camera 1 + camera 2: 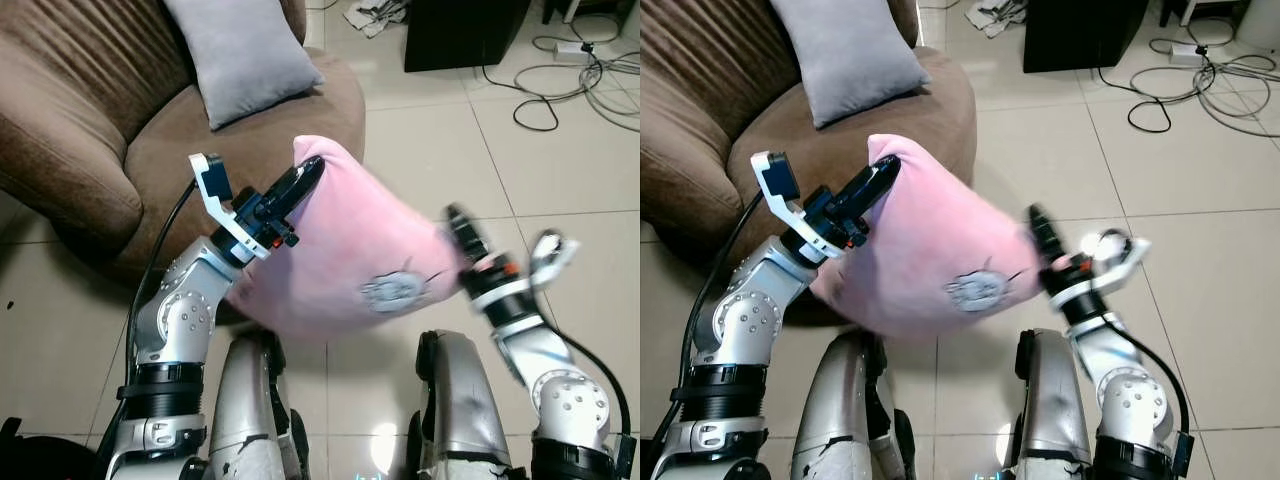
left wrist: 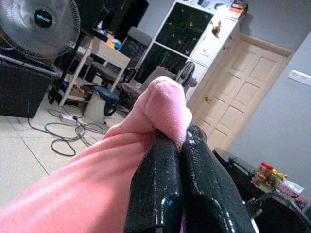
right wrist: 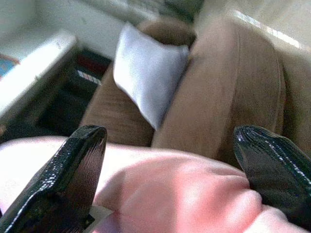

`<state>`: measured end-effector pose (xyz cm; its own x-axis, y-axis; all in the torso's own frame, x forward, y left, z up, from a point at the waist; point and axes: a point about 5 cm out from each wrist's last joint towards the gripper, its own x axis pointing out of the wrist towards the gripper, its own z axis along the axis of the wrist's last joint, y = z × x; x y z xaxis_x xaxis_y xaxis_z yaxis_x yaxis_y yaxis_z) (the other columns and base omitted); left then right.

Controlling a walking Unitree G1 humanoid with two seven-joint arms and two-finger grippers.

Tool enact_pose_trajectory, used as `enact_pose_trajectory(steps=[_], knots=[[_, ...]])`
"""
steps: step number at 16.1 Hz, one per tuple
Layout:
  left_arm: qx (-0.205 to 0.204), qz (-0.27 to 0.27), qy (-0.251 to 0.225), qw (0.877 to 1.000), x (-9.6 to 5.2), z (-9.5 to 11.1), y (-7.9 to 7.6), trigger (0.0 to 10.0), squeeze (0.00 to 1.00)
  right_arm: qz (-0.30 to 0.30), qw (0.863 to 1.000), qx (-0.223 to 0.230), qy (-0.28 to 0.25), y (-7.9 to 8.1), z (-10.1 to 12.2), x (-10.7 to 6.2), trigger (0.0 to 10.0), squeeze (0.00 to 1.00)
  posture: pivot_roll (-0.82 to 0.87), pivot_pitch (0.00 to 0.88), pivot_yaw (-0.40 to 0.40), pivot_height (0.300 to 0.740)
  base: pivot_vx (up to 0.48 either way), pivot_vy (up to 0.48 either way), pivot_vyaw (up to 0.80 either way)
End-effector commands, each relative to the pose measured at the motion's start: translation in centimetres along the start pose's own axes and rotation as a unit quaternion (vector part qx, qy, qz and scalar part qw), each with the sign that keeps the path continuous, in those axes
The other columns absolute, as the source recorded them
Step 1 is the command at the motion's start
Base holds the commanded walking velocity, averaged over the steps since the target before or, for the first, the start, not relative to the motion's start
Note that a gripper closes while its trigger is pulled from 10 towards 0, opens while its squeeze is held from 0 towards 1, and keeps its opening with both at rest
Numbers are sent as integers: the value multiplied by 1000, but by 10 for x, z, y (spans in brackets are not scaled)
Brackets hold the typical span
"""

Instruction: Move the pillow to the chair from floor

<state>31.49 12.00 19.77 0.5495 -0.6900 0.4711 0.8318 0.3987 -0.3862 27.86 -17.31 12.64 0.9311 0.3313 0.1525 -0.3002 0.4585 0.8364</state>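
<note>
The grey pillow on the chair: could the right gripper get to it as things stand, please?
Probably not directly. The right gripper is open around a corner of the pink pillow, which hangs between it and the grey pillow at the back of the brown chair. The left gripper pinches the opposite corner.

No legible text or labels anywhere.

A brown armchair (image 1: 250,120) at ten o'clock on the tiled floor (image 1: 440,140) carries a grey cushion (image 1: 240,55); cables (image 1: 570,75) lie at two o'clock.
</note>
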Motion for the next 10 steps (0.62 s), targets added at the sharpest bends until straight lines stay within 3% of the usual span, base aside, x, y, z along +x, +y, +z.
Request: enact_pose_trajectory(steps=[1,2,3,10], knots=[[19,-11,-24,999,5,13,-4,0,0,5,1000,-7,20,5,-7,0,10000,0,-1,132,119,507,0,0,0],[22,-4,-29,999,6,15,-3,0,0,3,1000,1,19,4,-9,-1,10000,0,-1,131,118,507,0,0,0],[23,0,-35,999,7,17,-2,0,0,3,1000,8,15,4,-9,-1,0,0,1,128,119,507,0,0,0],[37,18,-55,998,7,29,3,0,0,6,999,30,-26,6,4,5,0,0,9,104,120,507,0,0,0]])
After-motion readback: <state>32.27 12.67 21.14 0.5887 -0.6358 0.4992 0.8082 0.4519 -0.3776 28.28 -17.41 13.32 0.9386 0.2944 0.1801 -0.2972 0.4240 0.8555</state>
